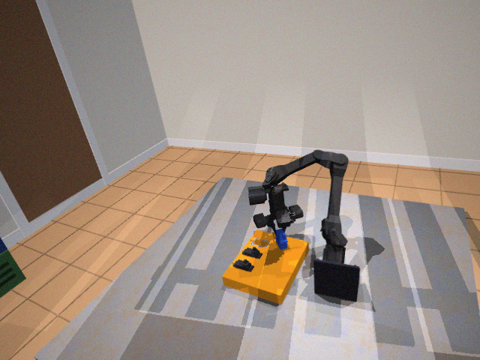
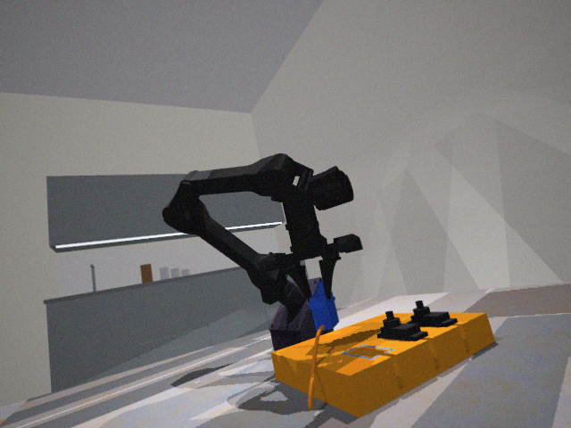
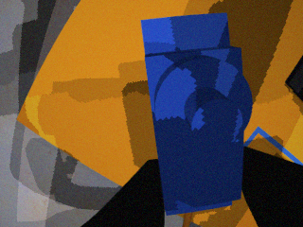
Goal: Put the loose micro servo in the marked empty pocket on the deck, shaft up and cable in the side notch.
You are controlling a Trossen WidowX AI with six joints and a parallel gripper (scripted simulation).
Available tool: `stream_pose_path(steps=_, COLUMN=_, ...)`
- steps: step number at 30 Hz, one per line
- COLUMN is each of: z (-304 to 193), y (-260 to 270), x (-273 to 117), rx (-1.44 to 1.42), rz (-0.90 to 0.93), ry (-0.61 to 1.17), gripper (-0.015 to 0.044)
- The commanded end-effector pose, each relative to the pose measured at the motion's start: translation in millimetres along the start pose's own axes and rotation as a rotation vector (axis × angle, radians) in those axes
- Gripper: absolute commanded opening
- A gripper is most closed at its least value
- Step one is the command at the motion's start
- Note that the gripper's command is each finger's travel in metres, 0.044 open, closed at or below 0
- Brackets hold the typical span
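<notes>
Thin orange cable (image 2: 314,368) hangs over the near edge of the flat orange block deck (image 2: 415,364), just beside the blue-outlined empty pocket (image 2: 368,352). Behind, black parallel-jaw gripper (image 2: 318,287) is clamped on the blue boxy micro servo (image 2: 322,311), held above the deck's far edge, not in the pocket. Two black seated servos (image 2: 408,325) sit beyond the pocket.

Matte black jointed arm (image 1: 335,193), square base (image 1: 336,280)

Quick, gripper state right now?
Gripper: shut on the blue servo, held above the orange deck.
</notes>
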State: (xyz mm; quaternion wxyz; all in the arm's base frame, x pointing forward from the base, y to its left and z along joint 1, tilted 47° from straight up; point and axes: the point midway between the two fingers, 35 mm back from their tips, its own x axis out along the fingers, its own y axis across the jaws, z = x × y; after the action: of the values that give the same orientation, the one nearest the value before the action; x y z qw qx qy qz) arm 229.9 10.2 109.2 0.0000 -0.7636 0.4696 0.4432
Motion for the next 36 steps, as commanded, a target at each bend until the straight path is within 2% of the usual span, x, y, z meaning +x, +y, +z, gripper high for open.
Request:
stream_pose_path(steps=1, z=0.8, y=-0.2, x=0.0, rx=-0.128, rz=-0.001, ry=-0.005, gripper=0.0000)
stream_pose_path(steps=22, z=0.9, y=-0.1, x=0.0, rx=-0.821, rz=-0.001, ry=-0.004, gripper=0.0000)
stream_pose_path(steps=36, z=-16.2, y=-19.1, x=-0.2, rx=-0.842, rz=-0.001, ry=-0.003, gripper=0.0000)
